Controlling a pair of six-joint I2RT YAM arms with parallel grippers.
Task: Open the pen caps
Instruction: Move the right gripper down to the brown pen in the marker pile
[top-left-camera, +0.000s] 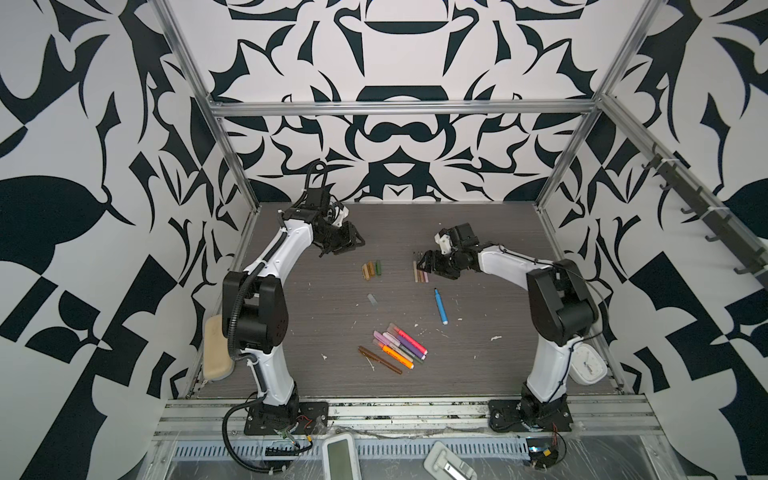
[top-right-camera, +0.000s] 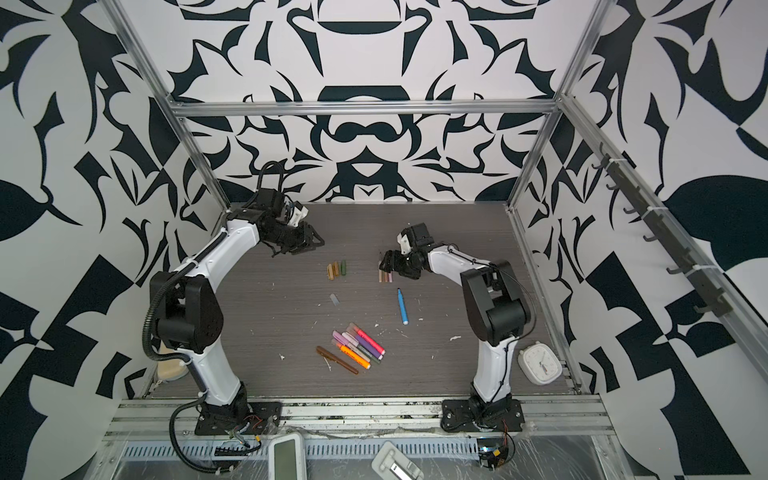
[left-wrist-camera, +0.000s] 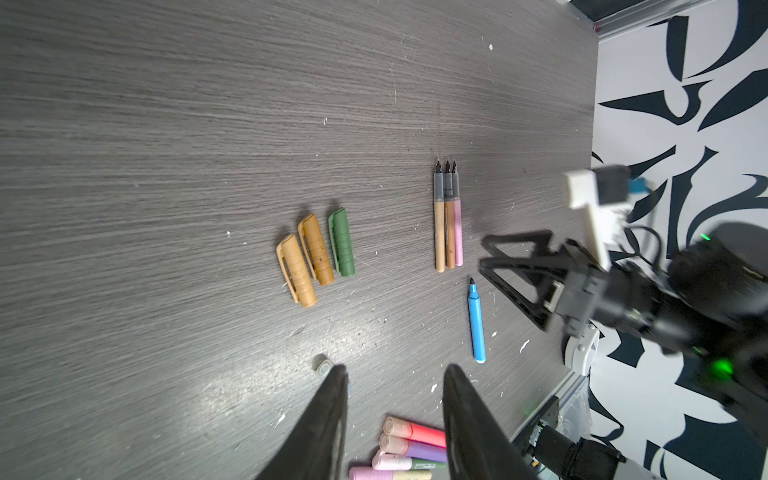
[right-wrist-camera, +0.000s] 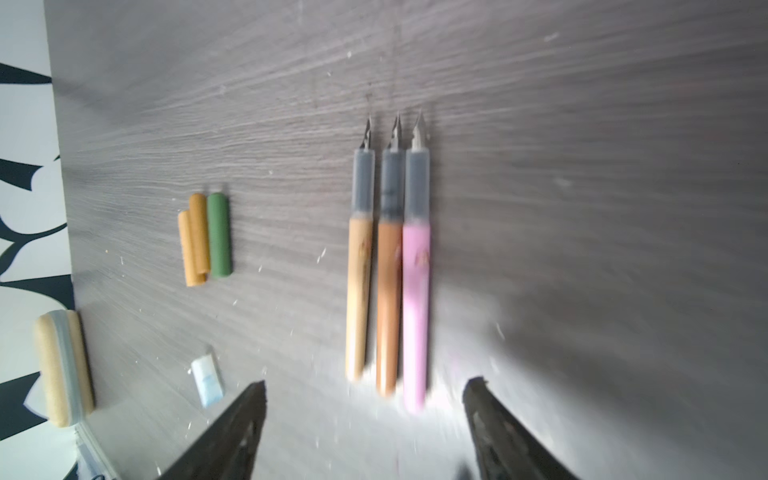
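Right gripper (right-wrist-camera: 365, 384), wide and empty, hovers by three uncapped pens (right-wrist-camera: 388, 266); left gripper (left-wrist-camera: 395, 372), partly open, empty, near the table (top-left-camera: 478, 232)'s far-left corner.

Grey wood-grain tabletop (top-left-camera: 395, 232), black-and-white patterned walls (top-left-camera: 395, 54), aluminium frame rails (top-left-camera: 399, 109)

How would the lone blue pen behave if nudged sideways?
The blue pen is a slim round barrel lying flat on the table, so it probably rolls. It looks stiff and light. Its bare tip might smear if dragged.
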